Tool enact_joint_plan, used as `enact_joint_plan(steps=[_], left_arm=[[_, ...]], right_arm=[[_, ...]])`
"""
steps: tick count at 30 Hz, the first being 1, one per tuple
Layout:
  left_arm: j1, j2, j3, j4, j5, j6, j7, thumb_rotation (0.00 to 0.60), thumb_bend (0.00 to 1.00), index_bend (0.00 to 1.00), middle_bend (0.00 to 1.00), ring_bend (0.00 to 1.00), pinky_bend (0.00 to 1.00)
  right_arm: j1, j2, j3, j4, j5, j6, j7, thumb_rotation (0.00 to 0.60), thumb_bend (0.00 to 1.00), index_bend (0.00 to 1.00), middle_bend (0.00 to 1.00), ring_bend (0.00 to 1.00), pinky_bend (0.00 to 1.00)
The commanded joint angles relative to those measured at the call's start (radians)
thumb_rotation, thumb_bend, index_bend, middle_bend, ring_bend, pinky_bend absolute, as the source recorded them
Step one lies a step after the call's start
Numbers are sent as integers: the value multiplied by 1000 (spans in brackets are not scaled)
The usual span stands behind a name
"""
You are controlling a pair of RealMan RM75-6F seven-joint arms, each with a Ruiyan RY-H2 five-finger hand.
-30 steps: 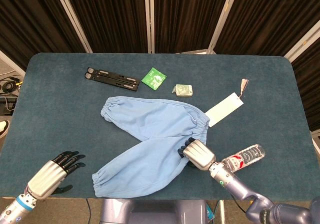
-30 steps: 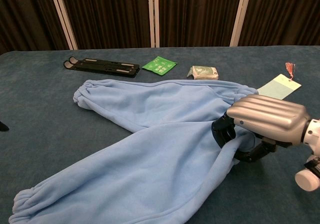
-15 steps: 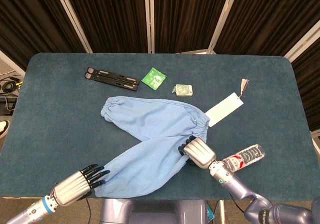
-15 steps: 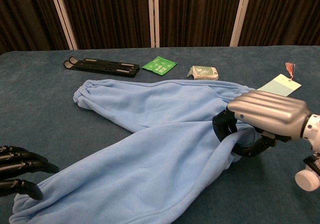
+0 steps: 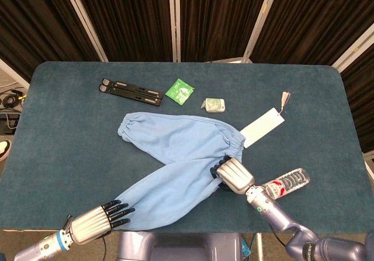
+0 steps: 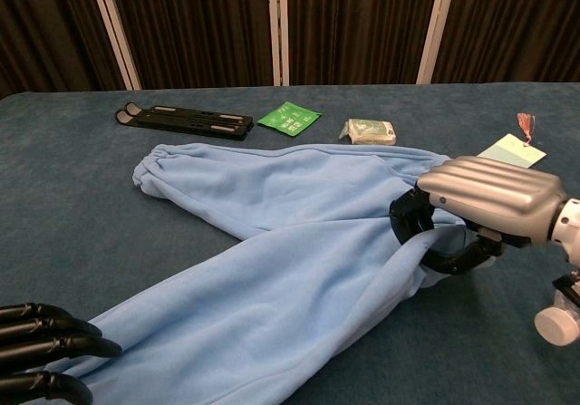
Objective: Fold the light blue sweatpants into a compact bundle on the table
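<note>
Soft, floppy light blue fleece sweatpants (image 5: 175, 156) sprawl mid-table. The right hand (image 5: 232, 176) bunches the waistband at four o'clock; the left hand (image 5: 96, 223), fingers straight and empty, probably touches the seven-o'clock cuff. Best grips: waistband and cuffs.

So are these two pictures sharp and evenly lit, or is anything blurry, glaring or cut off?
Head view: even, soft light, sharp all over, no glare on the dark teal felt table; only a faint shadow under the light blue sweatpants. Chest view: also sharp, but the silver right hand shows bright sheen on its metal back, and the black-fingered left hand is cut off by the frame's corner.
</note>
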Motion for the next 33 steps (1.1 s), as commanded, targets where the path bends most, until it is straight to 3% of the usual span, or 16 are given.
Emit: enact_joint_plan(steps=[1, 14, 22, 25, 33], left_arm=[[4, -32, 10, 39, -8, 17, -18, 600, 279, 247, 85, 135, 203], [1, -131, 7, 148, -58, 30, -33, 600, 292, 250, 83, 124, 203], [-5, -136, 17, 150, -88, 48, -86, 600, 569, 338, 179, 203, 293], [-5, -135, 21, 147, -103, 52, -110, 600, 628, 367, 218, 241, 334], [-1, -124, 6, 108, -172, 42, -180, 600, 663, 549, 394, 398, 437]], right_arm=[[-1, -1, 2, -4, 2, 6, 7, 600, 480, 703, 621, 524, 398], [-1, 3, 0, -1, 3, 21, 21, 600, 481, 704, 621, 525, 398], [1, 1, -4, 4, 3, 21, 21, 600, 481, 704, 621, 524, 398], [1, -1, -5, 7, 5, 21, 21, 600, 482, 705, 621, 524, 398], [4, 3, -9, 11, 10, 12, 17, 600, 483, 705, 623, 524, 399]])
